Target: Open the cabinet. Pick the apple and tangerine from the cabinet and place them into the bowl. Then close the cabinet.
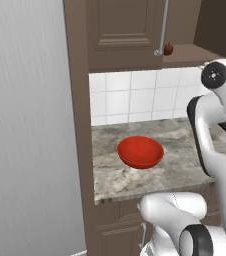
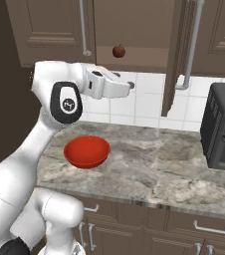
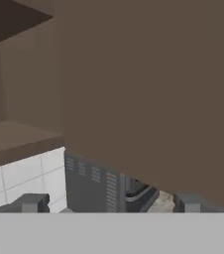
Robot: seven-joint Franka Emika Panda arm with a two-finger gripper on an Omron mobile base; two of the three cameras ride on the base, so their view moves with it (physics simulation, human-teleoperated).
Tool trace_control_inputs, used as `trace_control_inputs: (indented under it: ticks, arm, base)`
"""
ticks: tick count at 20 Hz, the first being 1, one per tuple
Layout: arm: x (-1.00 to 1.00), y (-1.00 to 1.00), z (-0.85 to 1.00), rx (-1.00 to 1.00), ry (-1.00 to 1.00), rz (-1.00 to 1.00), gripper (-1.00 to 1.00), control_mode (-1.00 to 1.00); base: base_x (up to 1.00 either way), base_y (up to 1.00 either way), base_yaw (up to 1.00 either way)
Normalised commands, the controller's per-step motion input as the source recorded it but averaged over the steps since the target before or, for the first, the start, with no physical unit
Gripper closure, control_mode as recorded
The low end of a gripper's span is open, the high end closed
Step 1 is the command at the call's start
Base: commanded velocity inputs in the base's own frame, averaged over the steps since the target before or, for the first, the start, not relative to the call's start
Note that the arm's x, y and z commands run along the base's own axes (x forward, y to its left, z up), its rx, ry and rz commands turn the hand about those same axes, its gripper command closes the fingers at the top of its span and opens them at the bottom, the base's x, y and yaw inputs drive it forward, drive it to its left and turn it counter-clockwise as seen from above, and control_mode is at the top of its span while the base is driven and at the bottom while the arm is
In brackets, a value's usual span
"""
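Note:
The cabinet (image 2: pixel 50 30) hangs over the counter with its left door shut and its right door (image 2: pixel 176 55) swung out, edge-on to the right base view. The apple (image 2: pixel 118 51) (image 1: pixel 168 48) sits on the bare shelf inside the opening. The tangerine is out of view. The red bowl (image 1: pixel 140 151) (image 2: pixel 87 152) rests empty on the marble counter, under the shut door. My gripper (image 2: pixel 131 85) hovers below the shelf and left of the open door. In the hand view its fingertips (image 3: pixel 32 202) stand wide apart, open and empty, close to the door's inner face (image 3: pixel 148 89).
A dark oven-like appliance (image 2: pixel 224 129) stands on the counter at the right. White tiles (image 1: pixel 135 95) back the counter (image 2: pixel 149 159). A tall grey panel (image 1: pixel 25 125) and a brown post bound the counter on the left. Base cabinets (image 2: pixel 184 229) run below.

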Motion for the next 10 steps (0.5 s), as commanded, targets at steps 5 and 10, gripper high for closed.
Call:
trace_control_inputs:
  ticks: [5, 10]
  arm:
    - [-0.61, 0.95, 0.06, 0.0, 0.0, 0.47, -1.0, -1.0]
    - [-0.29, 0.63, 0.27, 0.01, 0.0, 0.47, -1.0, -1.0]
  base:
    - [0.0, 0.0, 0.0]
    - [0.0, 0.0, 0.0]
